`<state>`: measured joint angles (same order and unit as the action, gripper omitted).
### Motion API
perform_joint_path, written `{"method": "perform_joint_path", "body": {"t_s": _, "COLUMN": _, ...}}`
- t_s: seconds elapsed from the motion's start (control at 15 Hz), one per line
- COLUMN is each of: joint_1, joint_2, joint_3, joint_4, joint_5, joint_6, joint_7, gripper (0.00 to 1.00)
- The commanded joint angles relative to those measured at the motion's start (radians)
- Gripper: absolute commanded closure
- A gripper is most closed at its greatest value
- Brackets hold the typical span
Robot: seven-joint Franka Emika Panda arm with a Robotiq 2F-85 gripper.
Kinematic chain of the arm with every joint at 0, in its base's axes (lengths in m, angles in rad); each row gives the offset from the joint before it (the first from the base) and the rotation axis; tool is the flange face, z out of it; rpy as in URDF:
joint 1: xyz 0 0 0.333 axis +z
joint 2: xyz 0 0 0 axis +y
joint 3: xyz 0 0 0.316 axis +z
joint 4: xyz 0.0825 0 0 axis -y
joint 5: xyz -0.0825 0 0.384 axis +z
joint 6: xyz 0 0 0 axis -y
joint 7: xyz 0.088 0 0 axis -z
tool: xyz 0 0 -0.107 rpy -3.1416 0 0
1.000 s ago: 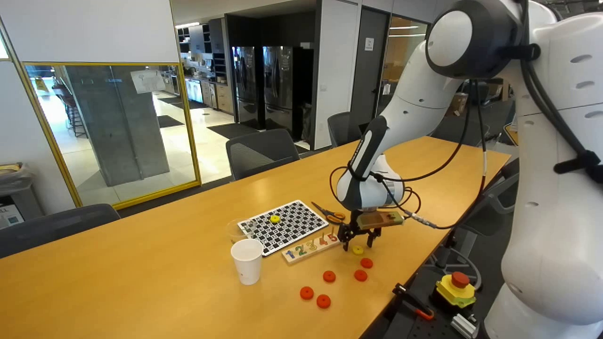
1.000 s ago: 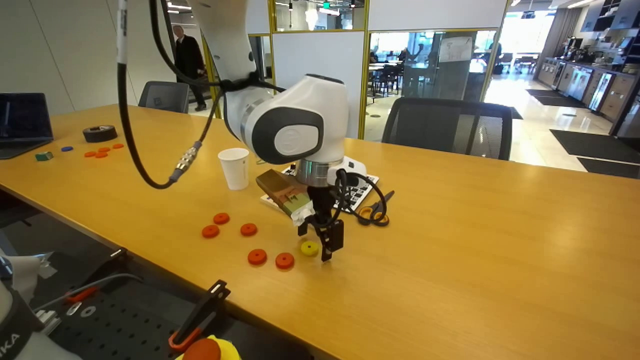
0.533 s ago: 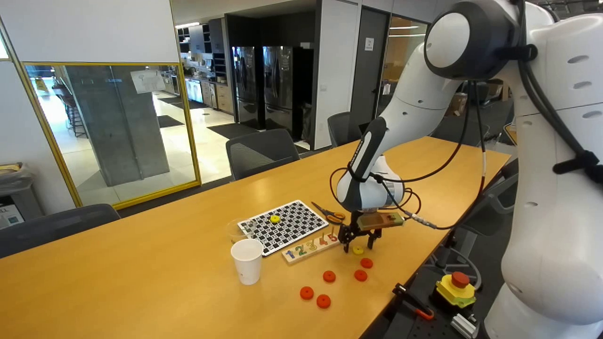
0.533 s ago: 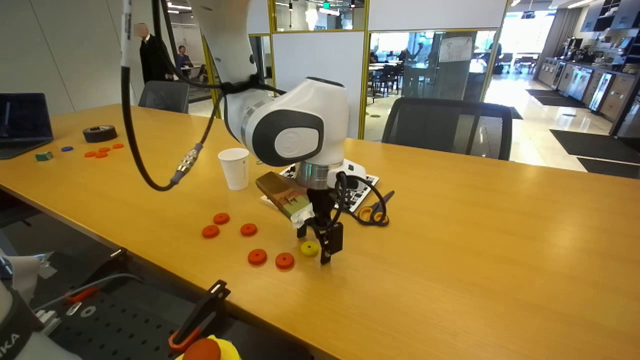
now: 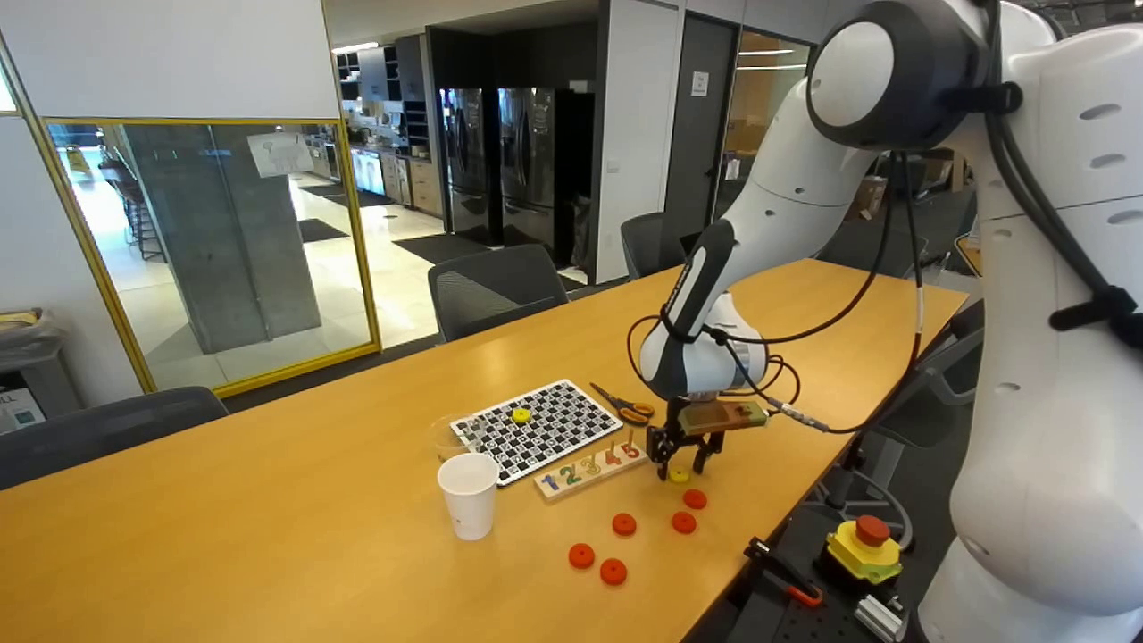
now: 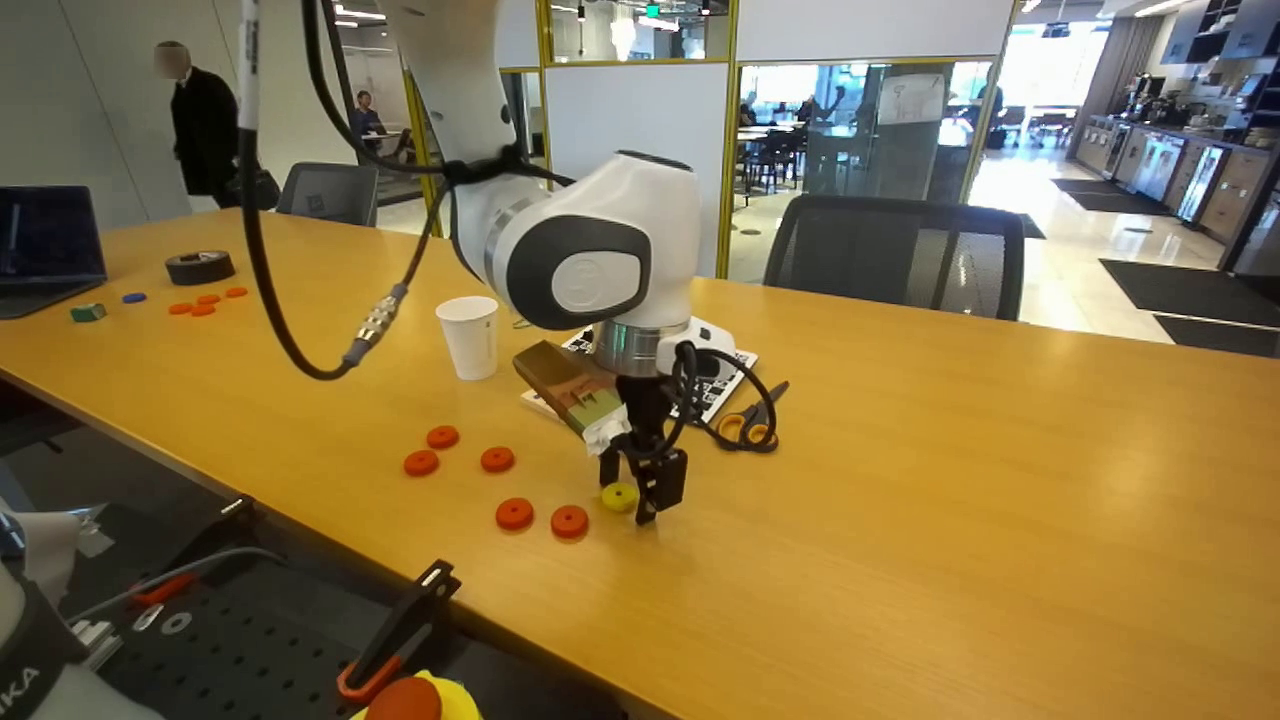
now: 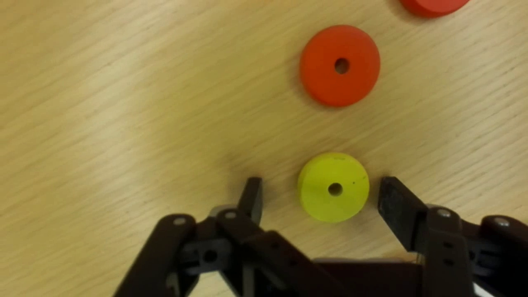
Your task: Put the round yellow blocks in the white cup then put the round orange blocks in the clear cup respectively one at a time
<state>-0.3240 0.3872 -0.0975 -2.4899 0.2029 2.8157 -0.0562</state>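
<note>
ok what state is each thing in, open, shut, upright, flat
Gripper: open
Yellow block at gripper: flat between the jaws, not gripped
Other yellow block: flat on checkered board
Five red-orange discs near gripper: flat, spaced apart
White cup: upright
Clear cup: partly behind white cup, pose unclear
Number board: flat, pegs upright
Scissors: lying flat, blades look closed
Laptop: open, screen dark

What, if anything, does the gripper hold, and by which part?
Nothing is held: the open gripper straddles a yellow block, with gaps on both sides.
</note>
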Motion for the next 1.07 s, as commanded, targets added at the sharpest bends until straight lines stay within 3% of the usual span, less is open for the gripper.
{"method": "perform_joint_path", "body": {"t_s": 0.0, "joint_1": 0.009, "joint_2": -0.017, "joint_3": -0.002, "joint_4": 0.002, "joint_5": 0.008, "joint_6": -0.036, "joint_7": 0.002, "gripper": 0.57}}
{"method": "perform_joint_path", "body": {"t_s": 0.2, "joint_1": 0.040, "joint_2": -0.030, "joint_3": -0.028, "joint_4": 0.000, "joint_5": -0.016, "joint_6": -0.063, "joint_7": 0.041, "gripper": 0.81}}
{"method": "perform_joint_path", "body": {"t_s": 0.47, "joint_1": 0.115, "joint_2": -0.064, "joint_3": -0.070, "joint_4": -0.015, "joint_5": -0.059, "joint_6": -0.088, "joint_7": 0.136, "gripper": 0.79}}
{"method": "perform_joint_path", "body": {"t_s": 0.73, "joint_1": 0.153, "joint_2": -0.158, "joint_3": 0.004, "joint_4": -0.055, "joint_5": -0.001, "joint_6": -0.035, "joint_7": 0.146, "gripper": 0.79}}
{"method": "perform_joint_path", "body": {"t_s": 1.0, "joint_1": 0.256, "joint_2": -0.254, "joint_3": 0.029, "joint_4": -0.058, "joint_5": -0.034, "joint_6": -0.026, "joint_7": 0.249, "gripper": 0.79}}
